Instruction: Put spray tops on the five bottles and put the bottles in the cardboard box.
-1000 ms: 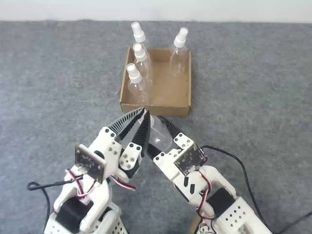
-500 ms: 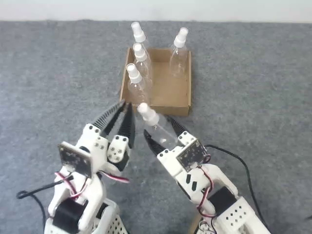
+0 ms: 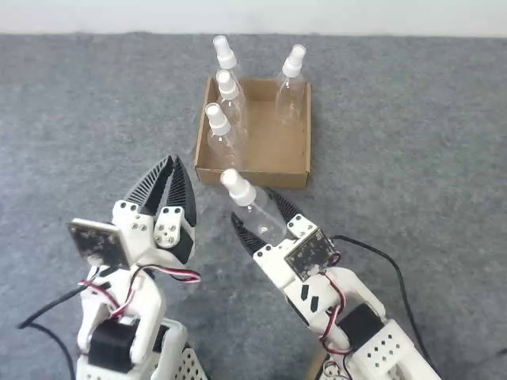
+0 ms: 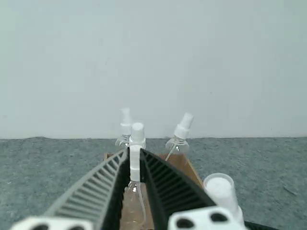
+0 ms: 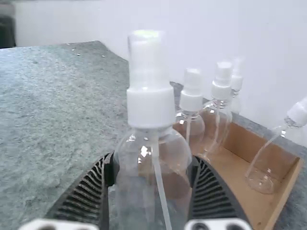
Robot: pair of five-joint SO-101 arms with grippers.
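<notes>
A clear bottle (image 3: 260, 212) with a white spray top (image 3: 236, 187) leans toward the cardboard box (image 3: 253, 176), just in front of its near wall. My right gripper (image 3: 257, 214) is shut on that bottle's body (image 5: 151, 167). My left gripper (image 3: 170, 166) is to the left of the bottle, apart from it, shut and empty. Three capped bottles stand in the box: two along its left wall (image 3: 222, 134) (image 3: 231, 99) and one at the back right (image 3: 291, 87). Another capped bottle (image 3: 226, 55) stands at the back-left corner.
Grey carpet (image 3: 412, 142) covers the table on all sides of the box. The box floor (image 3: 273, 146) is bare in the middle and front right. A black cable (image 3: 380, 261) trails beside the right arm's base.
My left gripper has drawn back from the held bottle's top and moved left. The spray top now sits uncovered on the bottle in my right gripper.
</notes>
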